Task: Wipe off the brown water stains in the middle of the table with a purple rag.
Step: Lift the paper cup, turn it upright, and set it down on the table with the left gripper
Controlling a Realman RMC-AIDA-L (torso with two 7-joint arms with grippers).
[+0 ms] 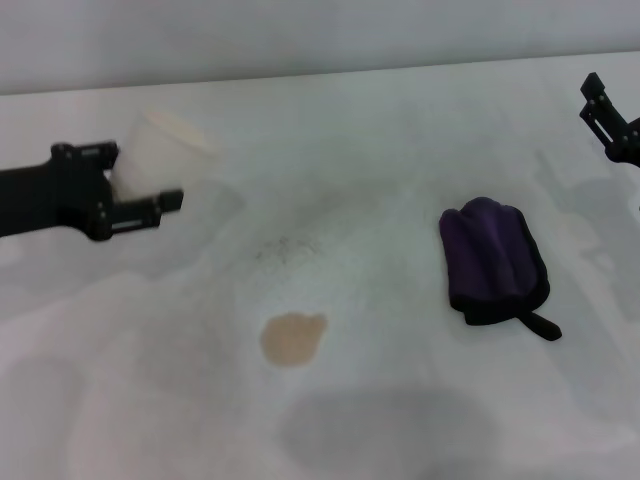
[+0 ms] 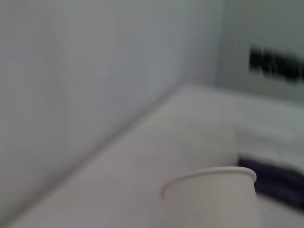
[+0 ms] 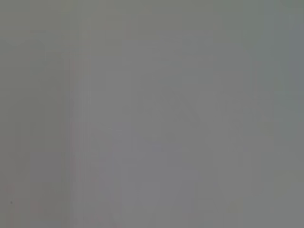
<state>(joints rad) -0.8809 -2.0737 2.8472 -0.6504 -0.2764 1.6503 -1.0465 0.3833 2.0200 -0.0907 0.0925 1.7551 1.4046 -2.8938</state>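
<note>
The brown water stains (image 1: 293,338) form one small tan puddle on the white table (image 1: 400,420), near the front middle. To its right lies the purple rag (image 1: 494,260), folded, with black trim and a loop tail; it also shows as a dark strip (image 2: 278,183) in the left wrist view. At the far right edge my right gripper (image 1: 590,102) hovers open, behind and to the right of the rag, touching nothing. On the left, my left gripper (image 1: 140,185) is closing around a white paper cup (image 1: 165,150), not yet holding it; the cup's rim (image 2: 209,178) fills the left wrist view's lower part.
A faint grey speckled smudge (image 1: 285,248) marks the table behind the puddle. A grey wall rises along the table's far edge (image 1: 320,72). The right wrist view shows only a plain grey surface.
</note>
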